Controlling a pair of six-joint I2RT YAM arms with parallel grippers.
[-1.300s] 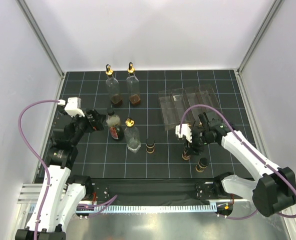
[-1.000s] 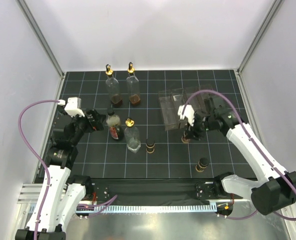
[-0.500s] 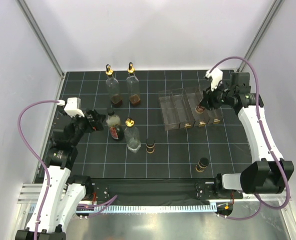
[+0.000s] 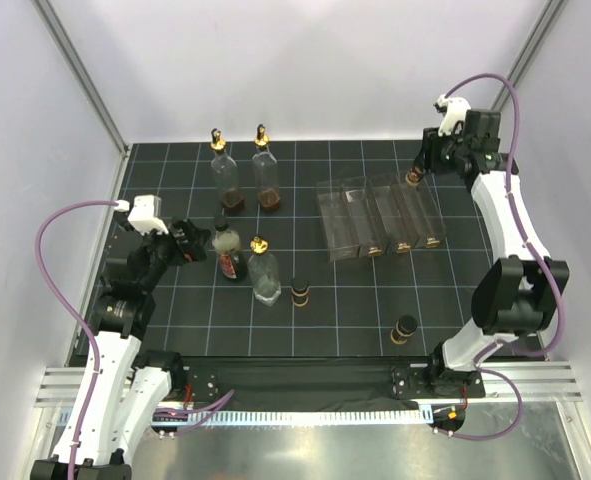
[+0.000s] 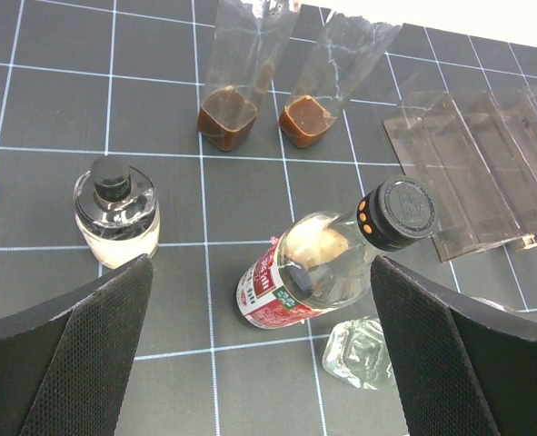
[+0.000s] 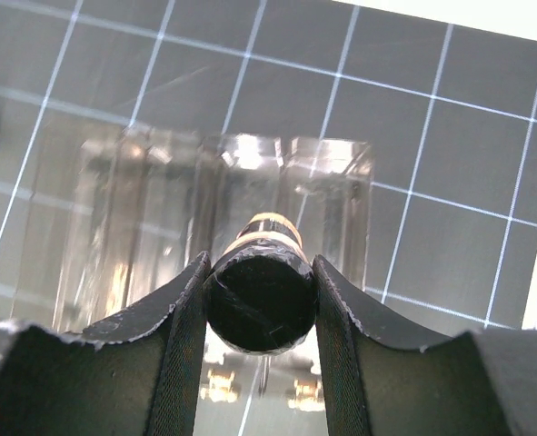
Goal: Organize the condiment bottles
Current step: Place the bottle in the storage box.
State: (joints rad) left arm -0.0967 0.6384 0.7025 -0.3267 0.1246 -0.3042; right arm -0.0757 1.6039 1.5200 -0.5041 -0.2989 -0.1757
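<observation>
The right hand [image 4: 418, 172] is clamping a small black-capped bottle [image 6: 260, 305] around its cap, both fingers [image 6: 182, 318] pressing against it. It is holding the bottle up over the far end of the clear rack [image 4: 347, 215]; I cannot tell which channel it is hanging over.

The left hand [image 4: 193, 246] is gaping wide and gripping nothing. It is pointing toward a red-labelled bottle [image 5: 291, 277], which is standing just beside it on the bench [image 4: 455, 300].

Two tall bottles with gold pourers [image 4: 223, 176] [image 4: 266, 172] are standing side by side toward the far edge, each holding a little brown liquid. A third tall bottle [image 4: 264, 274] is standing just beside the red-labelled one. Two more small dark bottles [image 4: 301, 292] [image 4: 405, 328] are standing apart on the near part of the bench.
</observation>
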